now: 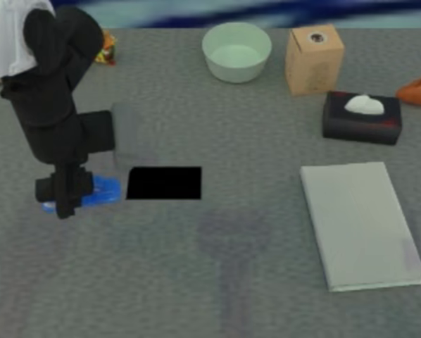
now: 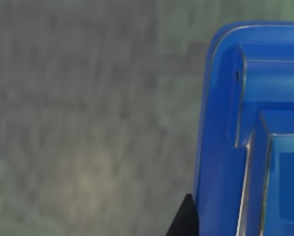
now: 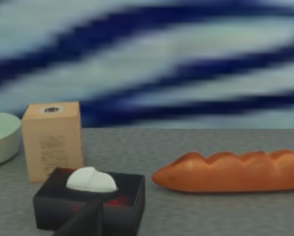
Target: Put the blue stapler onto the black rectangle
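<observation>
The blue stapler (image 1: 101, 191) lies on the grey table just left of the black rectangle (image 1: 164, 183), a narrow gap apart from it. My left gripper (image 1: 66, 203) is down over the stapler's left end and hides that part. In the left wrist view the blue stapler (image 2: 250, 137) fills one side, with one black fingertip (image 2: 185, 221) pressed against its long side; the other fingertip is out of frame. My right gripper (image 3: 88, 223) is parked outside the top view, facing the far right of the table.
Along the back stand a pale green bowl (image 1: 236, 51), a brown box (image 1: 314, 60), a black tissue box (image 1: 362, 117) and a bread loaf (image 1: 418, 91). A grey book (image 1: 362, 225) lies at the right. A small colourful object (image 1: 108, 49) sits behind the left arm.
</observation>
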Tool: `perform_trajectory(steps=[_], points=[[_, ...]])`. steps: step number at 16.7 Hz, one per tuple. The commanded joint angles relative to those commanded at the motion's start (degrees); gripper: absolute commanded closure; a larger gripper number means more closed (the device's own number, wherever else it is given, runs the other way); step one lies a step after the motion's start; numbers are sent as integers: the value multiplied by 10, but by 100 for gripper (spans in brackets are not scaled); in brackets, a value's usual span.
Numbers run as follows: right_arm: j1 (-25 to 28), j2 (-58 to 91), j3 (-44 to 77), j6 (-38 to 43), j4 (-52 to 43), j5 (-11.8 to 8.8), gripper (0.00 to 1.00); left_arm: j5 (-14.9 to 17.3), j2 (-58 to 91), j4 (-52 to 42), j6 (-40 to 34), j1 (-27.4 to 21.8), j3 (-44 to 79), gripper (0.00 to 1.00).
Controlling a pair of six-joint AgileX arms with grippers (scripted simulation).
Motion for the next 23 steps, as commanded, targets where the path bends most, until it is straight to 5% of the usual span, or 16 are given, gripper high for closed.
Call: perform_trajectory(steps=[7,12,17,23], points=[[0,0,0,0,0,0,0,0,-7,-14,-6,-3,12,100],[0,0,0,0,0,0,0,0,30,-35,-117,-16,64,100],[0,0,0,0,0,0,0,2,100,-75,-374,-33,158,100],[0,0,0,0,0,0,0,4,188,-130,-807,-53,264,100]])
